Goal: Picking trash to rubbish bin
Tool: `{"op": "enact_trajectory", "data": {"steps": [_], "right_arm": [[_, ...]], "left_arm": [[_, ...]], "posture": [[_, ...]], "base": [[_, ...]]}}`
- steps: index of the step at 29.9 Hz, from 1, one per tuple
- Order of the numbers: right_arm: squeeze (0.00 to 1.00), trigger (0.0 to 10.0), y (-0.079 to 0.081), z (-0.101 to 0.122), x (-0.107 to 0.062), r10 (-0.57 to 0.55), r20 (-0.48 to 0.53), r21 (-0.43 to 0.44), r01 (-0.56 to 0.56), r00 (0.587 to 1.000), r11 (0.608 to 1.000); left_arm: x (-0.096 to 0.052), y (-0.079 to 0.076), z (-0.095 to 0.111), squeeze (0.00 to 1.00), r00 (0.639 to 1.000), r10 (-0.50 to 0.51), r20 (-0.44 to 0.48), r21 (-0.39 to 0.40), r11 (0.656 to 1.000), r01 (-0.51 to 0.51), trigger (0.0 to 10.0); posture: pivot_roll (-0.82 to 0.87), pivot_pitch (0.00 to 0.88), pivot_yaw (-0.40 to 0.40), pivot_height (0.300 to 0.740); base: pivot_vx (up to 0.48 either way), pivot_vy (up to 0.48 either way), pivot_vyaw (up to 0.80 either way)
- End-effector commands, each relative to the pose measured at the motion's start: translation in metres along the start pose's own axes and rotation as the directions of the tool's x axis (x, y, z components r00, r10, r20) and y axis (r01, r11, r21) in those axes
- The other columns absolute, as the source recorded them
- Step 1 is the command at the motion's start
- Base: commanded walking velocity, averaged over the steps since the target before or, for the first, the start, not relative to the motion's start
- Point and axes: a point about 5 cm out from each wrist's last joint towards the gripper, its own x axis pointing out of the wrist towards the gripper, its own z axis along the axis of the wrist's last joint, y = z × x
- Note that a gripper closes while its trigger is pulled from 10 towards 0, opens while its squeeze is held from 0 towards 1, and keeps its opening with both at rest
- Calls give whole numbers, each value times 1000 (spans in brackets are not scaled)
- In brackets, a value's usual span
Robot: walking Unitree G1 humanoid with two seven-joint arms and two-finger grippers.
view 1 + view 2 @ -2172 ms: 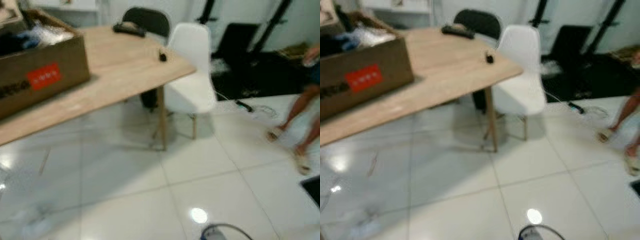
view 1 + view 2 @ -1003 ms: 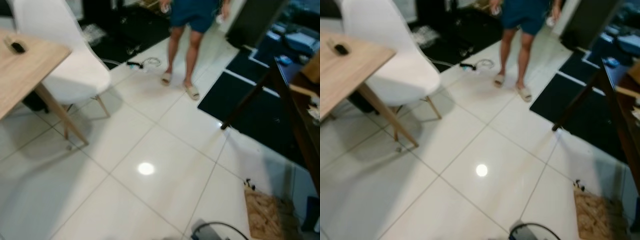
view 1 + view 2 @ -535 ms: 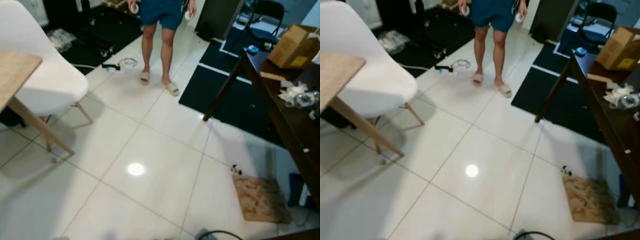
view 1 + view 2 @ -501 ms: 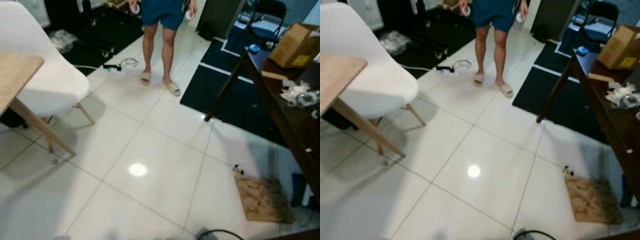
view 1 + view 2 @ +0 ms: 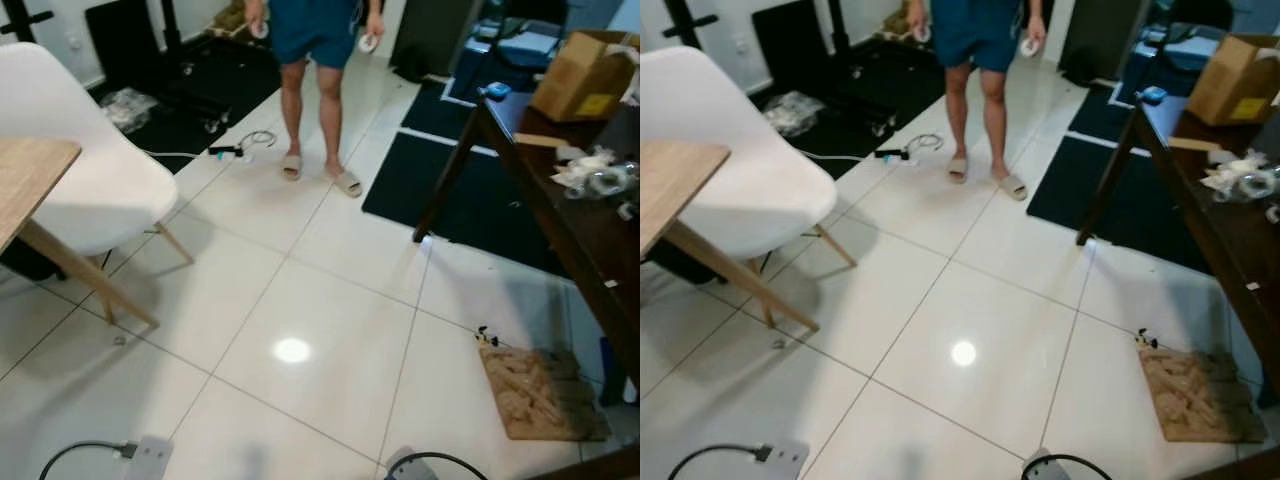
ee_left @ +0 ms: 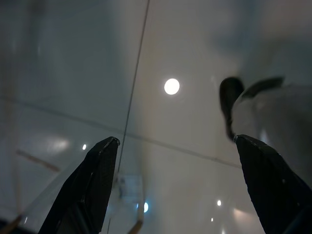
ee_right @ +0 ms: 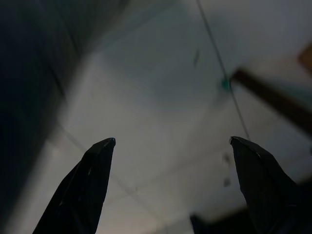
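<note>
A flat brown piece of board (image 5: 538,392) lies on the white tiles by the dark table's foot, with a small dark scrap (image 5: 486,337) beside it. Crumpled clear plastic (image 5: 592,173) rests on the dark table (image 5: 555,205), near a cardboard box (image 5: 583,75). More crumpled plastic (image 5: 127,106) lies on the black mat at the far left. My left gripper (image 6: 176,140) hangs over the tiles, open, with nothing between its fingers. My right gripper (image 7: 171,141) is open too, above the floor, and holds nothing.
A person (image 5: 314,70) in blue shorts and sandals stands ahead on the tiles. A white chair (image 5: 85,185) and a light wooden table corner (image 5: 28,182) are at left. My own left wrist (image 5: 147,458) with its cable shows at lower left. Black mats (image 5: 470,175) lie by the dark table.
The camera has swung right, from the wooden table with its box to the person and the dark table. My own left wrist has come into view at lower left.
</note>
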Motion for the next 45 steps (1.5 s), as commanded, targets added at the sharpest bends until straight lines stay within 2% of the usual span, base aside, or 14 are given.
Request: {"op": "enact_trajectory", "data": {"steps": [1, 2, 3, 4, 7, 9, 13, 16, 20, 25, 29, 34, 36, 45], "right_arm": [[0, 10000, -8, -13, -1, -10, -42, -31, 9, 999, 999], [0, 10000, -14, -17, -2, -19, -53, -49, 16, 998, 999], [0, 10000, -14, -17, -2, -19, -53, -49, 16, 998, 999], [0, 10000, -26, -20, -4, -39, -59, -70, 35, 998, 997], [0, 10000, -34, -20, -6, -54, -55, -78, 49, 997, 996], [0, 10000, -43, -14, -7, -72, -41, -79, 69, 997, 994], [0, 10000, -47, -4, -7, -87, -13, -66, 86, 996, 994], [0, 10000, -41, 15, -6, -77, 37, -43, 79, 996, 996], [0, 10000, -24, 22, -3, -52, 55, 6, 51, 997, 999], [0, 10000, -7, 19, 0, -26, 48, 77, 23, 999, 997], [0, 10000, 14, 13, 1, -2, 31, 207, -4, 1000, 978], [0, 10000, 22, 9, 2, 6, 26, 260, -12, 1000, 965], [0, 10000, 28, 4, 2, 13, 14, 302, -16, 1000, 953], [0, 10000, 22, -10, 1, 2, -22, 277, 4, 1000, 961]], "left_arm": [[-1, -9, -8, 0, 999, -17, -31, 2, 1000, 17, 10000], [-1, -14, -9, 0, 999, -21, -35, -12, 1000, 20, 10000], [-1, -14, -9, 0, 999, -21, -35, -12, 1000, 20, 10000], [-2, -21, -17, 0, 998, -25, -58, -45, 999, 23, 10000], [-3, -25, -23, 0, 997, -25, -77, -65, 998, 20, 10000], [-6, -28, -37, 0, 993, -27, -112, -93, 996, 16, 10000], [-9, -29, -49, 0, 990, -27, -137, -104, 995, 13, 10000], [-11, -22, -56, 0, 988, -21, -151, -74, 997, 10, 10000], [-11, -9, -57, 0, 989, -7, -150, -21, 1000, 4, 10000], [-10, 2, -50, 0, 991, -7, -134, 58, 998, 15, 10000], [-7, 15, -33, 0, 995, -26, -98, 198, 979, 45, 10000], [-4, 16, -21, 0, 996, -42, -75, 249, 967, 59, 10000], [-2, 14, -7, 0, 997, -61, -50, 291, 954, 73, 10000], [2, -5, 15, 0, 994, -111, -2, 321, 941, 106, 10000]], "posture": [[67, 86, -148, 740], [67, 86, -192, 740], [67, 86, -192, 740], [70, 93, -210, 740], [78, 95, -219, 740], [87, 97, -213, 740], [100, 103, -205, 740], [140, 111, -149, 740], [166, 117, -68, 740], [174, 124, 7, 740], [155, 126, 110, 740], [141, 126, 139, 740], [126, 126, 143, 740], [116, 131, 103, 740]], "base": [[0, 0, 0], [0, 0, 0], [0, 0, 0], [0, 0, 0], [0, 0, 0], [0, 0, 0], [0, 0, 0], [0, 0, 0], [0, 0, 0], [0, 0, 0], [0, 0, 0], [0, 0, 0], [0, 0, 0], [0, 0, 0]]}}
